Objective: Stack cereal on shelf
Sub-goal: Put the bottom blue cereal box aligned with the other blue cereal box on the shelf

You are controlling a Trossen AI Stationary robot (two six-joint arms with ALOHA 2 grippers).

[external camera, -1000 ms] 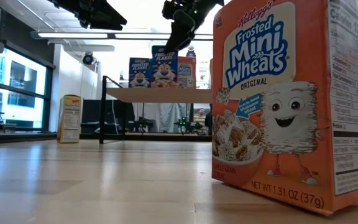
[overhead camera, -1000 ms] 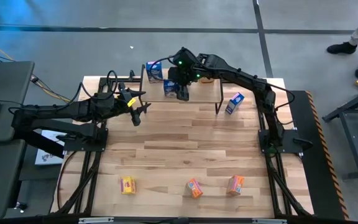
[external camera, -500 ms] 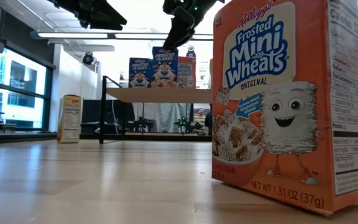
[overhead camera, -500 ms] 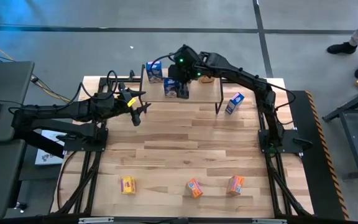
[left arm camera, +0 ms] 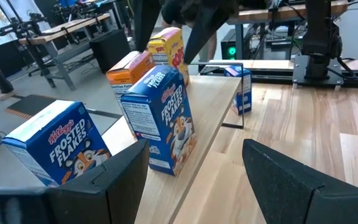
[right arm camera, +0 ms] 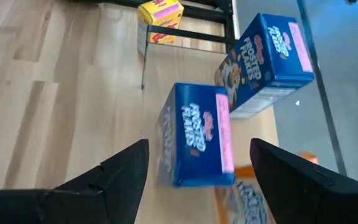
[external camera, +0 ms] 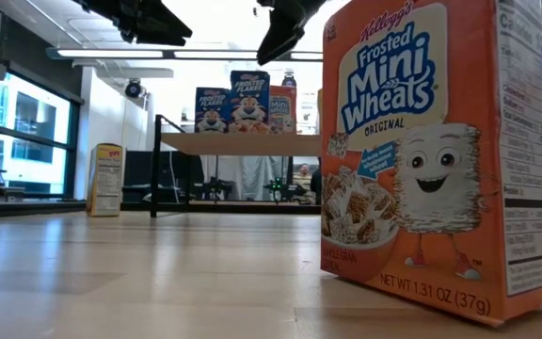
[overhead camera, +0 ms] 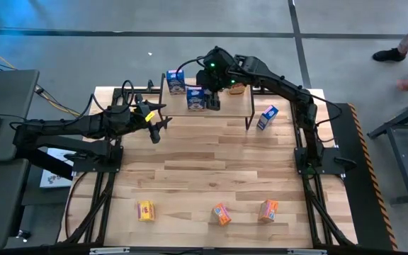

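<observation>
Your right gripper [right arm camera: 197, 177] hangs open just above the blue cereal box [right arm camera: 194, 134]; lifting crookedly could topple it off the shelf [overhead camera: 227, 105].

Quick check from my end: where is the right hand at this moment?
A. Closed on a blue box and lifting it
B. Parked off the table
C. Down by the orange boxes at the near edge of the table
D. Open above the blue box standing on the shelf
D: the right hand hangs open over the shelf, and its wrist view shows the blue box standing free between the spread fingers.
</observation>
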